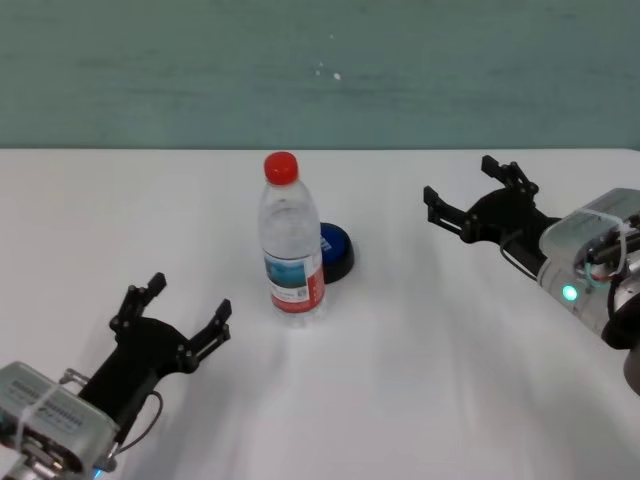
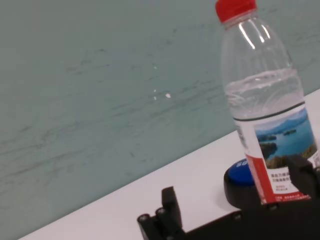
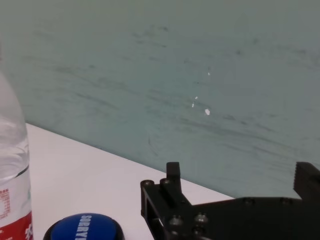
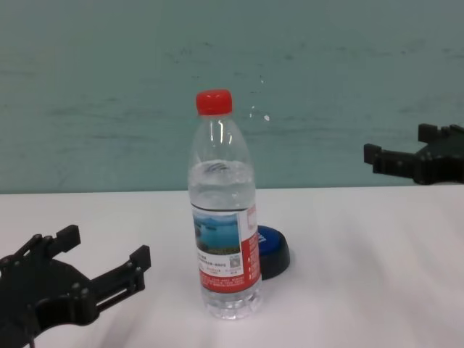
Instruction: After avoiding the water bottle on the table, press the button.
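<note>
The water bottle (image 1: 292,240) stands upright mid-table, clear with a red cap and a landscape label. Right behind it and slightly to its right, the blue-topped button (image 1: 336,250) sits on its black base, partly hidden by the bottle in the chest view (image 4: 274,250). My left gripper (image 1: 190,300) hovers open near the table's front left, short of the bottle. My right gripper (image 1: 460,182) hovers open above the table at the right, pointing toward the back wall, with a clear gap between it and the button. The right wrist view shows the button (image 3: 85,227) and the bottle's edge (image 3: 12,165) to the left of the fingers (image 3: 172,180).
The white table (image 1: 420,380) ends at a teal wall (image 1: 320,70) at the back. Bare tabletop lies between my right gripper and the button.
</note>
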Robot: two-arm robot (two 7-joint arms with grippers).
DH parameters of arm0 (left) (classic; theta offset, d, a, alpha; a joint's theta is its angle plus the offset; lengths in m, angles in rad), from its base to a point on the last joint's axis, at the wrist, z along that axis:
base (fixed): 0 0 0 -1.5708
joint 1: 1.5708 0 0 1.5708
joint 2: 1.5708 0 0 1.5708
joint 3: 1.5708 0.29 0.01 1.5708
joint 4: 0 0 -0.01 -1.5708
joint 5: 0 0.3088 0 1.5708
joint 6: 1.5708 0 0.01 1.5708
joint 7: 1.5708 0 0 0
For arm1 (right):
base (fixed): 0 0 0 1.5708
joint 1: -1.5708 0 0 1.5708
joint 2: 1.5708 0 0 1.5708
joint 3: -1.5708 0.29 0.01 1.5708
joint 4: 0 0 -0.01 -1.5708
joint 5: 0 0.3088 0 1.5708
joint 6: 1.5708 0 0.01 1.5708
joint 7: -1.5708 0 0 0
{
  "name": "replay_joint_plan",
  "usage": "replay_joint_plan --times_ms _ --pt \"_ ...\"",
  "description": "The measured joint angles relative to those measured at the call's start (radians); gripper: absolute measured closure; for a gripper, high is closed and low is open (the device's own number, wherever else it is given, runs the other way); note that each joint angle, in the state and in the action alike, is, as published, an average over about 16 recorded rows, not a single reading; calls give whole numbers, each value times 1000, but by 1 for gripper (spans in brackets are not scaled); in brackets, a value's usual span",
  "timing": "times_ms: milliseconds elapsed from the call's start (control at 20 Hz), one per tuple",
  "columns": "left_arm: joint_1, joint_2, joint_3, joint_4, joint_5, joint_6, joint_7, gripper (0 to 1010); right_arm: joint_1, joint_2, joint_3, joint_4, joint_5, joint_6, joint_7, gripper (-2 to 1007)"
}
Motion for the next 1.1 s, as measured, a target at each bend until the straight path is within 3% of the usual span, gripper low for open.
replay_joint_plan --times_ms 200,450,1100 --pt "0 0 0 0 0 0 0 10 -41 -13 19 -34 -9 -1 -23 1" --pt "0 0 0 0 0 0 0 10 -73 -27 29 -53 -16 5 -25 1" --pt "0 0 0 0 0 0 0 10 -95 -24 17 -60 -21 44 16 1"
